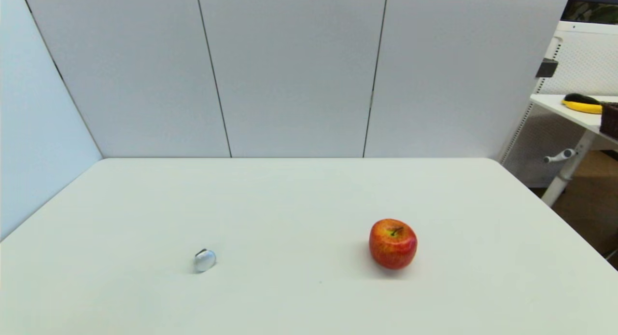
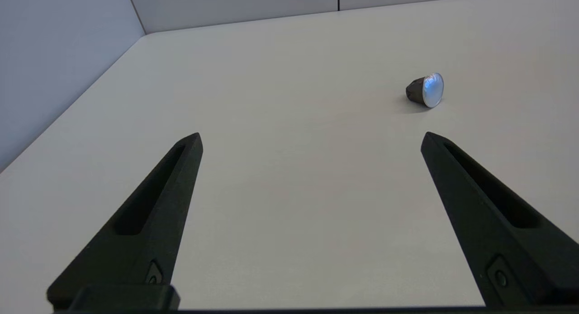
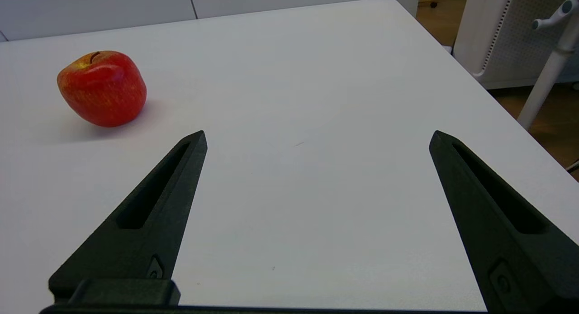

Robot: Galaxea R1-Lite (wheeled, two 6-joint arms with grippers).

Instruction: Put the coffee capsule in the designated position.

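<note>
The coffee capsule [image 1: 204, 260] is a tiny shiny silver piece with a small dark end, lying on its side on the white table at the front left. In the left wrist view the coffee capsule [image 2: 427, 90] lies beyond one fingertip of my left gripper [image 2: 312, 140], which is open and holds nothing. My right gripper [image 3: 318, 138] is also open and empty over bare table. Neither gripper shows in the head view.
A red-yellow apple [image 1: 393, 243] stands at the front right of the table, also seen as the apple [image 3: 102, 88] in the right wrist view. White walls [image 1: 289, 69] close the back and left. The table edge [image 1: 555, 214] drops off at right, with a second desk [image 1: 574, 110] beyond.
</note>
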